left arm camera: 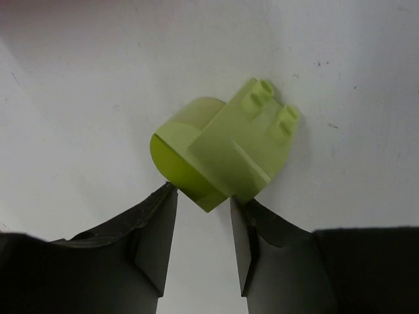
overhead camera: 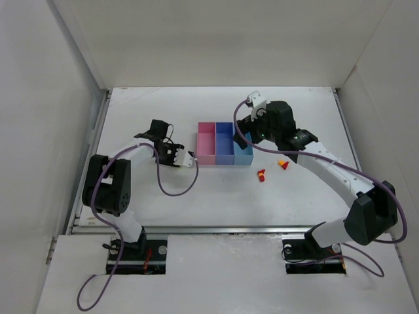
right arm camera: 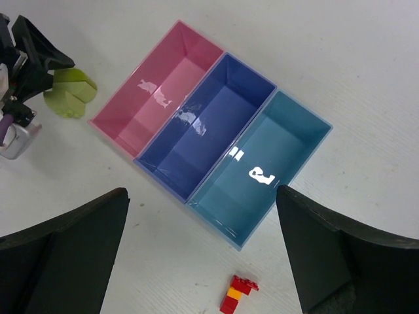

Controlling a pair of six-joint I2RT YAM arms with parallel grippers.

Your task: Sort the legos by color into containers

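Observation:
A yellow-green lego (left arm camera: 222, 147) lies on the white table just left of the pink bin; it also shows in the right wrist view (right arm camera: 69, 93). My left gripper (left arm camera: 203, 194) (overhead camera: 185, 159) is low at it, jaws a narrow gap apart, fingertips (left arm camera: 167, 196) touching the brick's near corner. The three joined containers are empty: pink (overhead camera: 206, 145) (right arm camera: 163, 85), medium blue (overhead camera: 224, 142) (right arm camera: 209, 124), light blue (overhead camera: 243, 152) (right arm camera: 262, 163). My right gripper (right arm camera: 201, 191) (overhead camera: 252, 131) hovers above the bins, wide open and empty. A red and orange-yellow lego stack (overhead camera: 261, 174) (right arm camera: 237, 294) lies in front of the light blue bin.
Another small orange-yellow and red lego (overhead camera: 283, 164) lies to the right of the stack. White walls enclose the table on the left, back and right. The left arm's cable (overhead camera: 173, 190) loops over the table in front of the pink bin.

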